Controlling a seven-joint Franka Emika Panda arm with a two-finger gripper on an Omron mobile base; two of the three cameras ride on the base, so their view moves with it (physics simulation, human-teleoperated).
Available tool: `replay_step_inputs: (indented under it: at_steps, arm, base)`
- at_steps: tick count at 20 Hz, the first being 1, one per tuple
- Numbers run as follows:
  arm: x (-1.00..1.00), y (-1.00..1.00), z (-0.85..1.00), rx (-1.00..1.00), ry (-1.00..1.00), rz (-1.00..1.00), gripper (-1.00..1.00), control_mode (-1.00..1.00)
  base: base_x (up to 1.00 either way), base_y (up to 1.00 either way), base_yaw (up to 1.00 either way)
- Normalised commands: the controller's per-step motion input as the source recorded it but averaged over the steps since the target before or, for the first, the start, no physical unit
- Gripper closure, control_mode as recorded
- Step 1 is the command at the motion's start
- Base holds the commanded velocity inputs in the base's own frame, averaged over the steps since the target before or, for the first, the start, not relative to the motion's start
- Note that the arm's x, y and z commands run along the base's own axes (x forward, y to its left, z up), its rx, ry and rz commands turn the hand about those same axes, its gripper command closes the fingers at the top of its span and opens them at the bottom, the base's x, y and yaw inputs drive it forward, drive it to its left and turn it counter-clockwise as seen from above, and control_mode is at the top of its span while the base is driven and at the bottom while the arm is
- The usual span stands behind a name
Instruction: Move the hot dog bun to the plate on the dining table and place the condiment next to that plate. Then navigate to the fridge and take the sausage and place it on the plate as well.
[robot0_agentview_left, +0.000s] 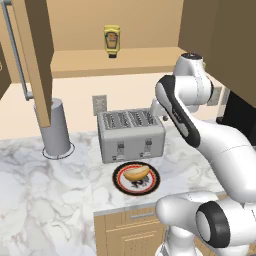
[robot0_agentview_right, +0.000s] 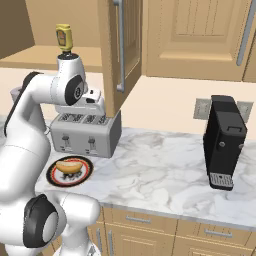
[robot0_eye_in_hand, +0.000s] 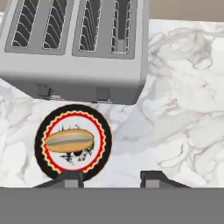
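Observation:
The hot dog bun (robot0_agentview_left: 136, 173) (robot0_agentview_right: 69, 165) (robot0_eye_in_hand: 69, 141) lies on a small white plate with a red-black rim (robot0_agentview_left: 152, 185) (robot0_eye_in_hand: 43, 159) at the counter's front edge, in front of the toaster. The condiment (robot0_agentview_left: 111, 41) (robot0_agentview_right: 63, 36), a yellow bottle, stands cap down on the open wall-cabinet shelf above. My gripper (robot0_eye_in_hand: 111, 177) hangs above the counter beside the toaster, to the right of the bun, pointing down. Its fingertips stand apart with nothing between them. The blue plate, dining table, fridge and sausage are out of view.
A silver four-slot toaster (robot0_agentview_left: 131, 134) (robot0_agentview_right: 85, 134) (robot0_eye_in_hand: 78, 48) stands behind the bun. A grey paper towel roll is at the left and a black coffee machine (robot0_agentview_right: 224, 141) at the right. An open cabinet door (robot0_agentview_left: 37, 55) (robot0_agentview_right: 120, 55) hangs over the counter.

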Motion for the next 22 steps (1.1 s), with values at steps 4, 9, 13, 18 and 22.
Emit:
replay_step_inputs:
  at_steps: [4, 9, 13, 18, 22]
  arm:
    - [-0.12, 0.18, -0.1, -0.03, 0.0, 0.02, -1.0, -1.0]
    - [-0.02, 0.37, -0.29, -0.06, 0.03, 0.27, -1.0, -1.0]
    - [0.0, 0.35, -0.44, -0.07, 0.11, 0.49, -1.0, -1.0]
    - [0.0, 0.33, -0.51, -0.06, 0.13, 0.52, -1.0, -1.0]
    - [-0.03, 0.31, -0.5, -0.03, 0.04, 0.39, -1.0, -1.0]
  base:
    - [0.0, 0.0, 0.0]
    - [0.0, 0.0, 0.0]
    - [0.0, 0.0, 0.0]
    - [0.0, 0.0, 0.0]
    - [0.0, 0.0, 0.0]
